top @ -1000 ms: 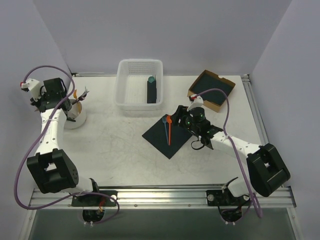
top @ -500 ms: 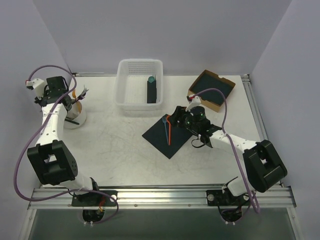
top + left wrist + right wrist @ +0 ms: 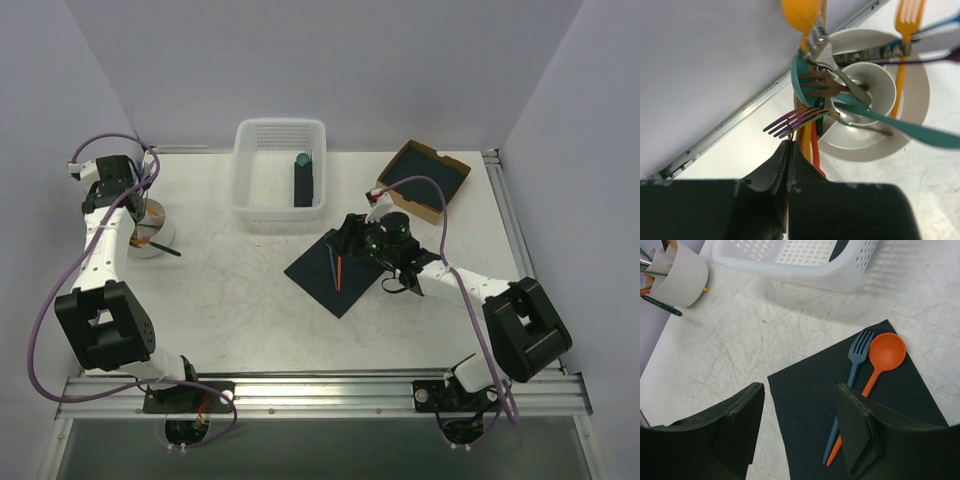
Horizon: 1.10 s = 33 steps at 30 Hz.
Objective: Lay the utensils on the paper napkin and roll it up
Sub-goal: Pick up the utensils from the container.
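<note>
The dark paper napkin (image 3: 335,285) (image 3: 800,435) lies flat in the middle of the table. An orange spoon (image 3: 887,353) (image 3: 339,268) and a blue fork (image 3: 860,347) rest side by side on it. My right gripper (image 3: 350,238) (image 3: 799,390) hovers open over the napkin's edge, and the two handles run under its right finger. At the far left, my left gripper (image 3: 140,190) (image 3: 789,143) is shut just above the white cup (image 3: 150,228) (image 3: 905,75). The cup is full of utensils, among them an orange fork (image 3: 905,20) and a purple fork (image 3: 795,119) at the jaw tips.
A white basket (image 3: 280,125) at the back holds a dark roll with a teal tip (image 3: 303,180). A cardboard box (image 3: 395,165) with dark sheets sits at the back right. A dark utensil (image 3: 165,247) pokes out beside the cup. Metal rails edge the table.
My left gripper has shifted down and to the right over the cup, still shut. The right gripper has crept a little left over the napkin's corner, still open.
</note>
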Each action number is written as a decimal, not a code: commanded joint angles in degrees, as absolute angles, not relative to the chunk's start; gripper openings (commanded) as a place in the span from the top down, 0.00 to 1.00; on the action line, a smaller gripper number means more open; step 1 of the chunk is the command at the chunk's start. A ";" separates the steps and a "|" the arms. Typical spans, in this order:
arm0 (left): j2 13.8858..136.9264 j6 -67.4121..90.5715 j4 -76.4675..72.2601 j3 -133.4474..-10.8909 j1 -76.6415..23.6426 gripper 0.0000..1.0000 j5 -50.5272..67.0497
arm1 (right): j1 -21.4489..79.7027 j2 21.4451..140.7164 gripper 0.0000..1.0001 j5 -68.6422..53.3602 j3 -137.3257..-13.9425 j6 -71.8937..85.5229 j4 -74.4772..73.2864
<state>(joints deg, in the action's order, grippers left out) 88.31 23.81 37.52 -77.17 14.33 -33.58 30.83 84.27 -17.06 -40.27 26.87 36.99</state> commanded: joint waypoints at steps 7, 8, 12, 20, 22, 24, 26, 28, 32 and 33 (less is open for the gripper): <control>84.82 21.97 42.36 -77.52 14.15 0.98 -26.02 | 31.46 84.81 0.42 -20.65 -41.40 26.02 41.04; 84.73 21.97 42.45 -77.43 14.15 0.98 -26.02 | 31.46 84.90 0.42 -20.83 -41.31 26.02 41.13; 83.76 22.15 41.14 -76.73 14.15 0.98 -23.92 | 31.73 84.99 0.42 -21.18 -41.31 25.93 41.31; 84.28 24.69 44.02 -79.80 14.15 0.98 -21.53 | 31.82 85.25 0.42 -21.18 -41.31 25.75 41.05; 84.72 25.40 44.65 -80.24 14.24 0.98 -21.45 | 31.82 85.34 0.42 -21.71 -41.48 25.66 41.22; 84.64 26.01 44.47 -80.16 14.33 0.97 -20.66 | 31.82 85.52 0.41 -22.15 -41.57 25.23 41.48; 84.46 26.28 43.78 -79.63 14.24 0.98 -20.22 | 32.16 86.65 0.39 -25.39 -41.48 24.96 43.58; 84.81 26.10 42.98 -79.45 14.24 0.98 -19.60 | 33.56 88.93 0.37 -28.98 -42.44 23.74 45.34; 85.95 25.84 42.80 -79.63 14.24 0.98 -19.25 | 40.41 93.76 0.30 -30.50 -47.80 15.49 40.64; 85.96 25.58 42.72 -79.54 14.24 0.97 -18.99 | 43.74 95.08 0.29 -30.06 -52.08 13.90 38.87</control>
